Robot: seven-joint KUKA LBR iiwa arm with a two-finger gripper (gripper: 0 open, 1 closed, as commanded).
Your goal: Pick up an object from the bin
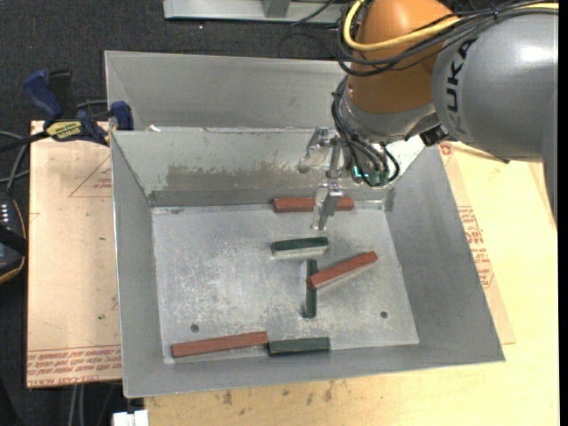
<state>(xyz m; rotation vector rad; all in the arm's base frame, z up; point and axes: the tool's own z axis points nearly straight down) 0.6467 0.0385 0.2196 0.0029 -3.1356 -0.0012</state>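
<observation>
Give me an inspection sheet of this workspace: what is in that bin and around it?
Surface: grey metal bin, floor scuffed.
Job's things: back red-brown bar by the far wall; tilted red-brown bar mid-bin; front red-brown bar; centre green bar; lengthwise green bar touching the tilted one; front green bar.
Clutter: blue clamp at the bin's back left corner; black and orange device at the left edge.
Grippers: gripper hangs over the back red-brown bar; whether it grips cannot be told.
Cables: yellow and black cables loop over the orange wrist cover.
Surroundings: dark floor.
</observation>
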